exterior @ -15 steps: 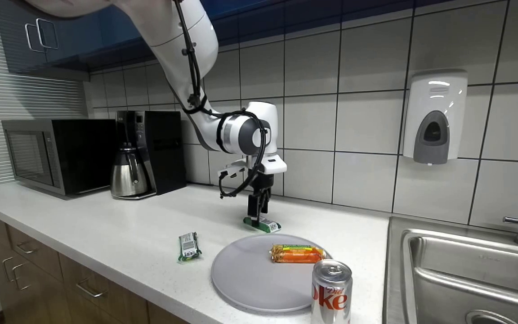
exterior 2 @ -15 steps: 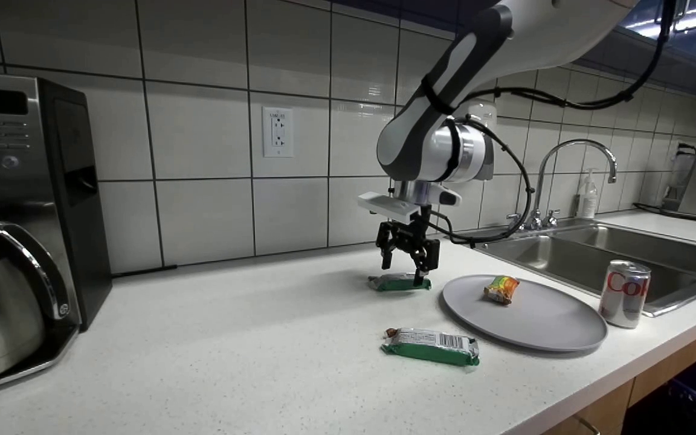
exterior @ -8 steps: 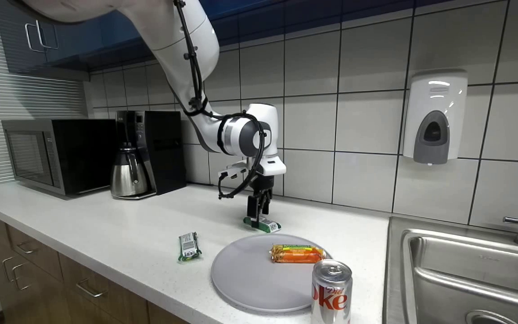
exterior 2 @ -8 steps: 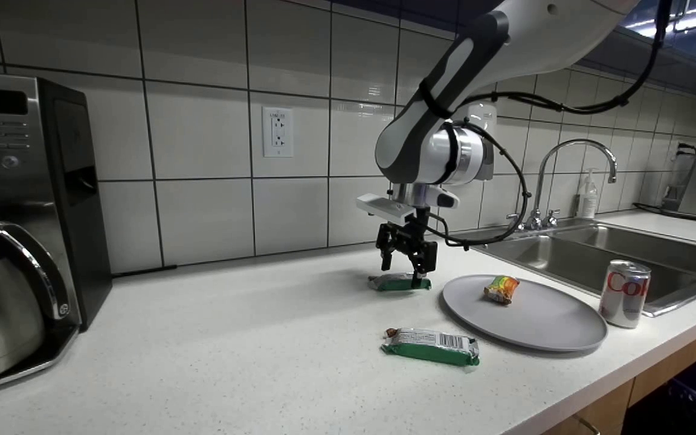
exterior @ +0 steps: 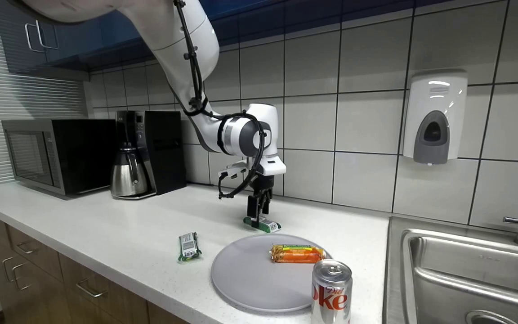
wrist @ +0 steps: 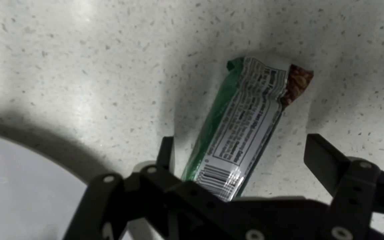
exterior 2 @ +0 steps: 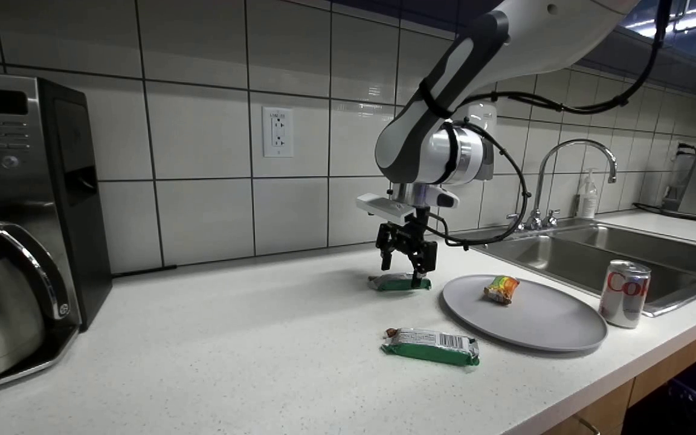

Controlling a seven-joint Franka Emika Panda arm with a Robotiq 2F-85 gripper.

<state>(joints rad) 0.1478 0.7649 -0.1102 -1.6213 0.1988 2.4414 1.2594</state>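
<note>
Green-and-silver bar (wrist: 242, 123) under a spread gripper (wrist: 240, 150)
It lies aslant between the wide-set jaws (a gap shows either side).

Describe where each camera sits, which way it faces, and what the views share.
In an exterior view: near the sink, facing the tiled wall and microwave; arm and gripper show.
In an exterior view: near the coffee maker, facing the wall and sink; arm and gripper show.
Wrist view: above the gripper, looking down at a green bar; fingers show.
Both exterior views share the plate and can.
</note>
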